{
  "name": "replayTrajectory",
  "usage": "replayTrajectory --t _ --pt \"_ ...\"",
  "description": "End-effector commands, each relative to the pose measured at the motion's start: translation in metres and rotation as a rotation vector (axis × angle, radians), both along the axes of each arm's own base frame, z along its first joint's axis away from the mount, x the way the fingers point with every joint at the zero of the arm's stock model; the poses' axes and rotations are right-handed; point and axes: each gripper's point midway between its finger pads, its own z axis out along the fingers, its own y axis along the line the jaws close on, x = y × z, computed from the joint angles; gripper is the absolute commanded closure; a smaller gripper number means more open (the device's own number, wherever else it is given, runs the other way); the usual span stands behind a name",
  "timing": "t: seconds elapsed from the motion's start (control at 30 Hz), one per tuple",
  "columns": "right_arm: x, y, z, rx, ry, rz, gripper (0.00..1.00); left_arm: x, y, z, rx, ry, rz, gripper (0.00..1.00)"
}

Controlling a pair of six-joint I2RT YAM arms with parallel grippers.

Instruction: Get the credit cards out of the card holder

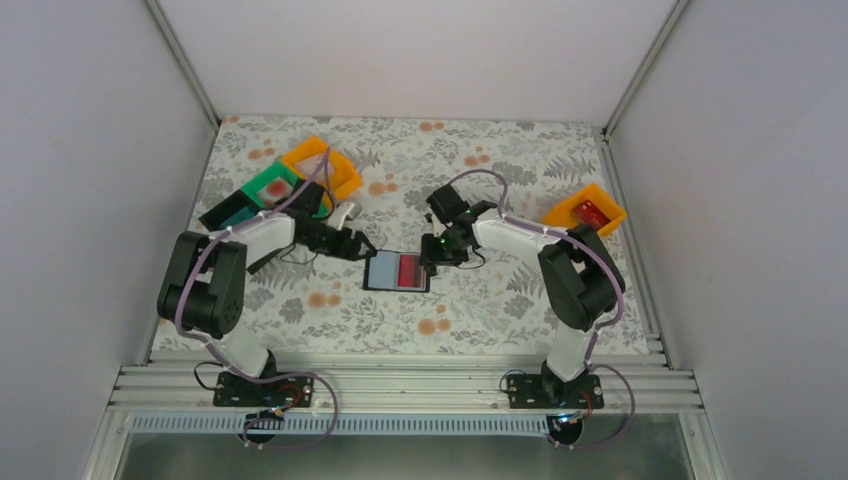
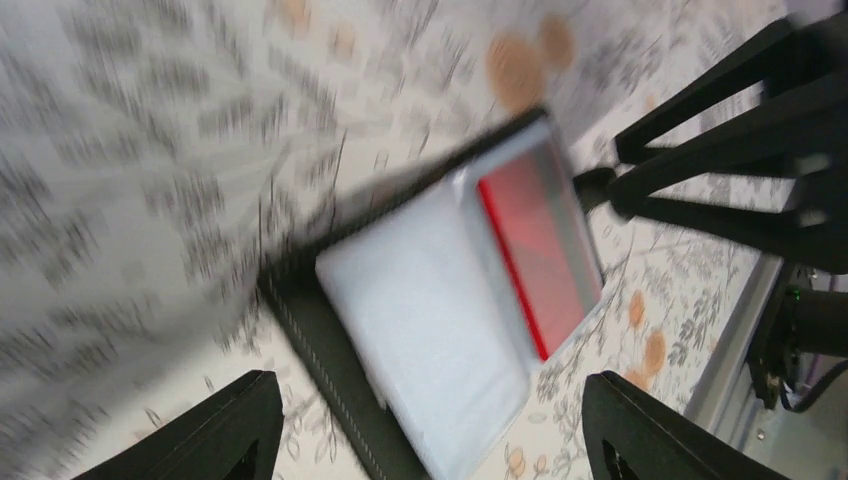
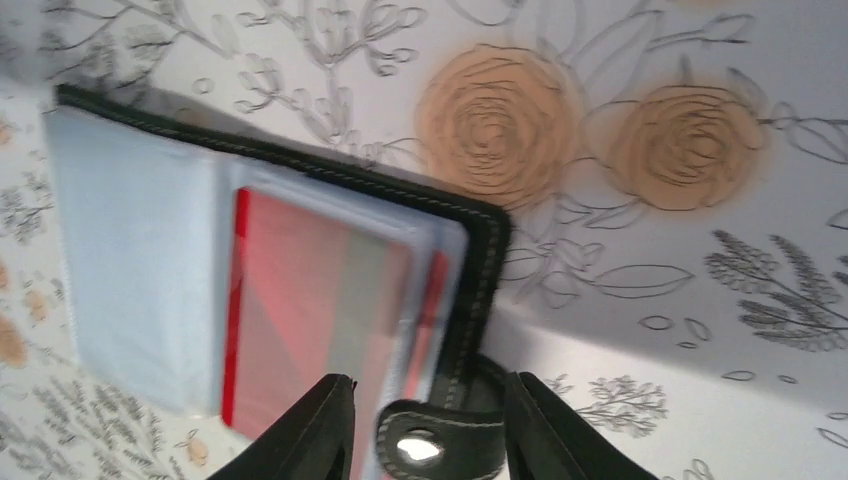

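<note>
Card holder [image 1: 397,271] lies open in the middle of the desk [image 1: 520,160], between both arms. Pale sleeve [image 2: 420,310] covers its left half; red card [image 3: 300,300] sits pocketed in the right half.

Left gripper [image 2: 430,420]: jaws wide apart, holding nothing, above the holder. Right gripper [image 3: 430,400]: jaws straddle the snap tab [image 3: 440,445]; whether they pinch it, cannot tell.

Judgement: anchor the tab side first, then slide the red card out flat along its pocket.
</note>
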Motion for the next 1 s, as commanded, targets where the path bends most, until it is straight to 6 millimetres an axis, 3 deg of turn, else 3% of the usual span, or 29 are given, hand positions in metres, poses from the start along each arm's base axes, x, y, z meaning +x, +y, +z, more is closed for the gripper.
replayTrajectory --t 0.0,0.1,0.2,0.33,0.5,0.6,0.97 --pt "0.002 -0.017 -0.021 -0.068 0.017 0.001 0.59 0.019 0.0 0.047 -0.002 -0.176 -0.042 0.25" --pt "-0.001 -0.006 -0.03 -0.019 0.046 0.032 0.57 0.001 -0.007 0.038 -0.073 -0.106 -0.054 0.16" --pt "-0.005 -0.001 -0.035 0.013 0.062 0.043 0.58 0.0 0.008 0.006 0.019 -0.044 0.022 0.0" --pt "-0.013 -0.003 -0.039 0.037 0.073 0.035 0.58 -0.006 0.011 -0.023 0.027 0.07 0.037 0.0" --pt "-0.024 0.006 -0.042 0.093 0.099 0.054 0.6 -0.017 -0.002 -0.029 -0.056 0.131 0.007 0.01" --pt "-0.027 0.016 -0.039 0.152 0.108 0.071 0.61 -0.023 -0.011 -0.028 -0.096 0.149 -0.02 0.03" --pt "-0.027 0.032 -0.029 0.242 0.114 0.1 0.63 -0.029 -0.027 -0.028 -0.128 0.154 -0.088 0.36"
